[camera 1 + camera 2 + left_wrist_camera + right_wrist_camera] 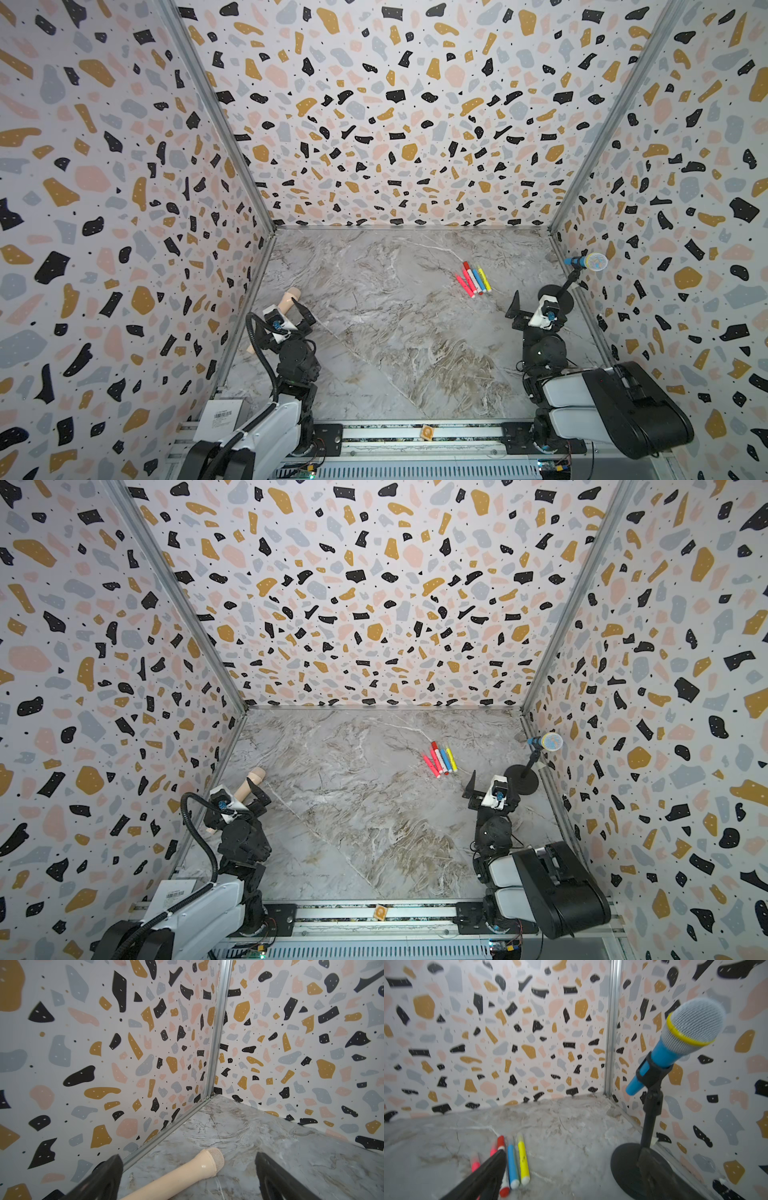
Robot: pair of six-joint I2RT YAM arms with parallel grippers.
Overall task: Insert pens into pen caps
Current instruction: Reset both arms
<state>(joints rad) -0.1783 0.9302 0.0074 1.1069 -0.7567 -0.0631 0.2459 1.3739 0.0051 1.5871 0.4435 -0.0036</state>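
Top view: pens [473, 280] near right tool [536, 301]

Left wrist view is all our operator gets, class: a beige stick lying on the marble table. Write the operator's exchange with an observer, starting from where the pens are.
Operator: Where are the pens?
Observer: The pens lie bunched together on the right half of the table, out beyond the right arm.
Operator: Is the right gripper holding one?
Observer: No. The right gripper hangs open and empty, short of them.
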